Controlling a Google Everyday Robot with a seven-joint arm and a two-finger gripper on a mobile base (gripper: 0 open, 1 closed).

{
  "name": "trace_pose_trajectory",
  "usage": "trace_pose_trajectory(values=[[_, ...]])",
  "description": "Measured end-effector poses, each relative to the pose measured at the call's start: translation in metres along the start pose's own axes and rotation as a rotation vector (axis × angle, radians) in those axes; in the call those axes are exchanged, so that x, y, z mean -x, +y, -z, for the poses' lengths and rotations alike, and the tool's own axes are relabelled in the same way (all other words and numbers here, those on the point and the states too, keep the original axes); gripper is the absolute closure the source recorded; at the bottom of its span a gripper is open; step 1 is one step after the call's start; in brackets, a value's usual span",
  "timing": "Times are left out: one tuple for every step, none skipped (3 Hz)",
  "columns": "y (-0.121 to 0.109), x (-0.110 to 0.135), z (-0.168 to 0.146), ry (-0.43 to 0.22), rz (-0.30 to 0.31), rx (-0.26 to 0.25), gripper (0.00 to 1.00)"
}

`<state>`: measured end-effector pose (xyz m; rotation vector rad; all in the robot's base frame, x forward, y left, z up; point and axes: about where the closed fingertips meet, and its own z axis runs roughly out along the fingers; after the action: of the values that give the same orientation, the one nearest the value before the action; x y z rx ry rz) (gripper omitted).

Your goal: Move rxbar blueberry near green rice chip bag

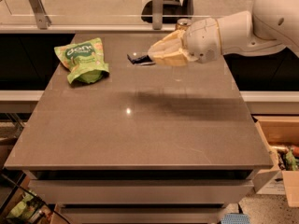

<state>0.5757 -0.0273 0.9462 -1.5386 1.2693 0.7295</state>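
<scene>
The gripper (152, 58) sat in the upper middle of the frame, at the end of a white arm (243, 27) that reached in from the upper right corner. Its cream-coloured jaws were drawn narrow and clamped on the rxbar blueberry (138, 59), whose dark end stuck out leftward from between them. The bar appeared to hang well above the grey tabletop (140, 139). A broad soft shadow of the arm lay on the surface lower down, near the centre of the frame. The green rice chip bag (82, 59) lay flat on the tabletop in the upper left, its white lettering facing up and its lower edge crumpled. The bar was to the right of the bag, near it but apart, with a strip of bare tabletop between them. Behind the gripper, toward the top of the frame, the rim of an orange-gold can (183, 22) showed just above the arm, the rest of it hidden. Two metal posts (158, 6) stood along the far edge, one at upper left and one at top centre. An open cardboard box (278, 129) with items inside stood at the lower right, beside the tabletop
</scene>
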Motion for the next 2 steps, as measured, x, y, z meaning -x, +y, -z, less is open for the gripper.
trace_pose_trajectory(values=[[-0.005,0.000,-0.013,-0.025,-0.021,-0.036,1.00],[-0.013,0.000,-0.029,-0.037,-0.037,-0.047,1.00]])
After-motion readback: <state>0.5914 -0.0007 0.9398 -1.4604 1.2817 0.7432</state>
